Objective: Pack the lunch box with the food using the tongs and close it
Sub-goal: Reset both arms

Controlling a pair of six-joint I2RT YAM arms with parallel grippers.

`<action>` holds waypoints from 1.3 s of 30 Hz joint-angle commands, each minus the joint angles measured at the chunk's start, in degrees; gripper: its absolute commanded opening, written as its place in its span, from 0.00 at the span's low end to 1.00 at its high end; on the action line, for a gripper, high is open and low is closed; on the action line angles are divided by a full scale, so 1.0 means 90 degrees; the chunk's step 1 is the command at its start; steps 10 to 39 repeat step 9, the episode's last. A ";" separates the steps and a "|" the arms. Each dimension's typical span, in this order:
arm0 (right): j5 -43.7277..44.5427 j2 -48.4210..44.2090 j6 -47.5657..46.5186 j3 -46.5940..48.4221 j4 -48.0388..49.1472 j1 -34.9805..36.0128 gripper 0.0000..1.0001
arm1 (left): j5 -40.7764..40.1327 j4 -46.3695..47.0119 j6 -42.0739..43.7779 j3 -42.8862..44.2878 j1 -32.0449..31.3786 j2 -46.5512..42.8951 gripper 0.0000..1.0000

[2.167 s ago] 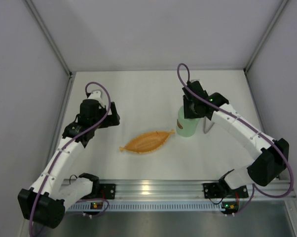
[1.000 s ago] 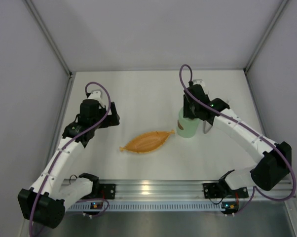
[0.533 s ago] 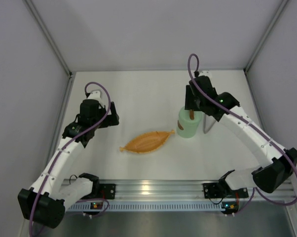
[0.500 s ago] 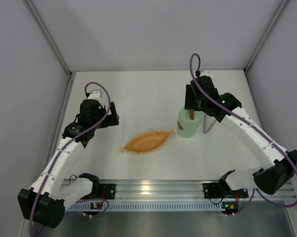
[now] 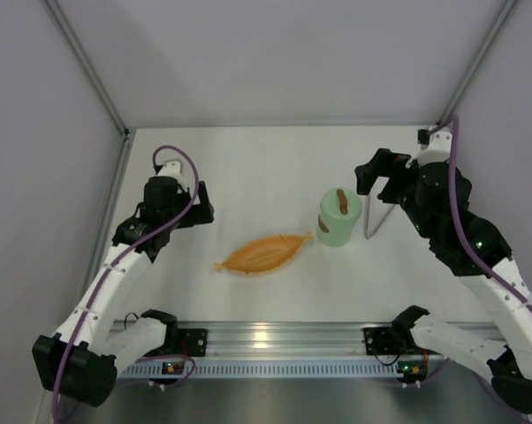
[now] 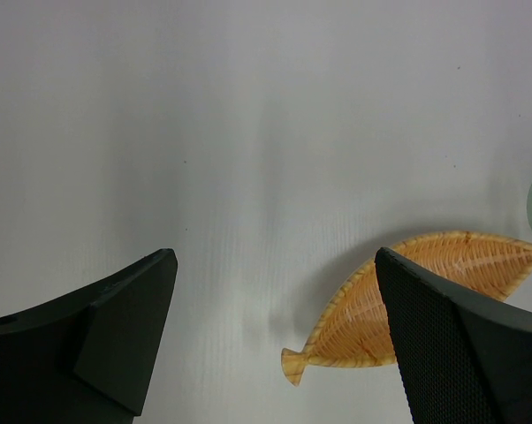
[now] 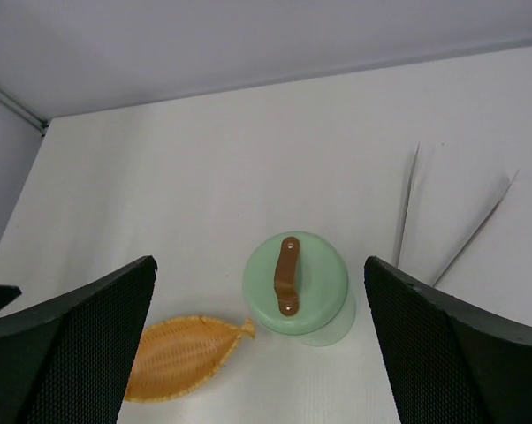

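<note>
Top view, surroundings: white table (image 5: pixel 248 168); an orange leaf-shaped dish (image 5: pixel 264 253) lies mid-table, its tail tip close to the lunch box (image 5: pixel 338 230).
Top view, lunch box: upright, right of the dish, with its lid (image 5: pixel 340 205) seated on top and the brown handle facing up.
Top view, tongs (image 5: pixel 375 221): flat on the table, just right of the lunch box.
Top view, right gripper (image 5: pixel 381 181): raised beyond the tongs, clear of the lunch box.
Top view, left gripper (image 5: pixel 206 205): left of the dish, touching nothing.
Left wrist view, hand: fingers spread with the dish's left tip and bare table between them.
Left wrist view, obstruction: one finger hides part of the dish; a green sliver shows at the frame edge.
Right wrist view, hand: fingers spread wide, holding nothing.
Right wrist view, below: the lidded lunch box sits centred, the dish lower left, the tongs' two thin arms to the right.
</note>
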 commanded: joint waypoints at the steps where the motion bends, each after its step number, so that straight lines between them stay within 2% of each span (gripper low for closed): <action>1: 0.0235 -0.0163 -0.0071 -0.0437 0.0428 0.0004 0.99 | 0.0159 0.0222 -0.0064 0.0397 -0.0033 0.0066 0.99; 9: 0.0430 -0.0486 -0.0149 -0.0633 0.0516 0.0004 1.00 | 0.0130 0.0242 -0.0103 0.0720 -0.0218 0.0272 0.99; 39: 0.0430 -0.0486 -0.0149 -0.0633 0.0516 0.0004 1.00 | 0.0130 0.0242 -0.0103 0.0720 -0.0218 0.0272 0.99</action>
